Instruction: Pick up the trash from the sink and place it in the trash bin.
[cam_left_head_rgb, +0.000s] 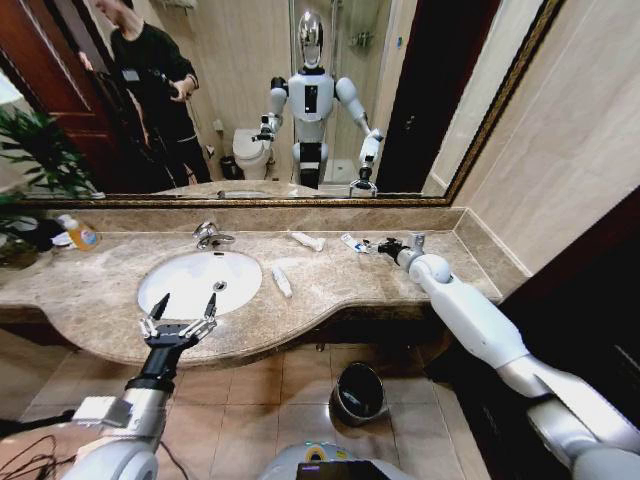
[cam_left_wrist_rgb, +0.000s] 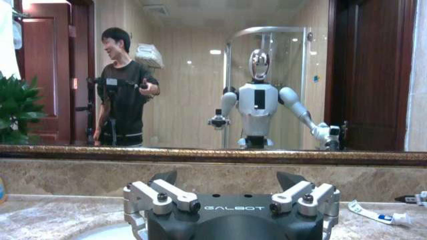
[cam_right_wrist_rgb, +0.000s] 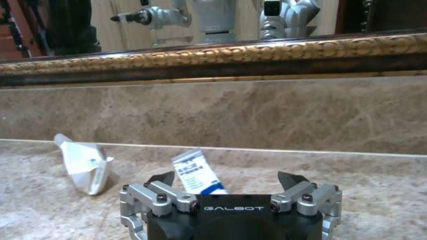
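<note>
— Looking nearest first, what do you have in front of you?

— Your trash bin (cam_left_head_rgb: 358, 393) stands on the tiled floor below the counter's edge. Above it, your left gripper (cam_left_head_rgb: 183, 310) hovers over the front rim of the sink (cam_left_head_rgb: 180, 272), fingers spread wide, holding nothing.

— And the trash?

— You'll find a white tube (cam_left_head_rgb: 282, 281) on the marble just right of the basin, and another white tube (cam_left_head_rgb: 307, 240) farther back. Your right gripper (cam_left_head_rgb: 382, 246) reaches to the back of the counter, jaws apart, at the white-and-blue tube (cam_right_wrist_rgb: 195, 176).
</note>
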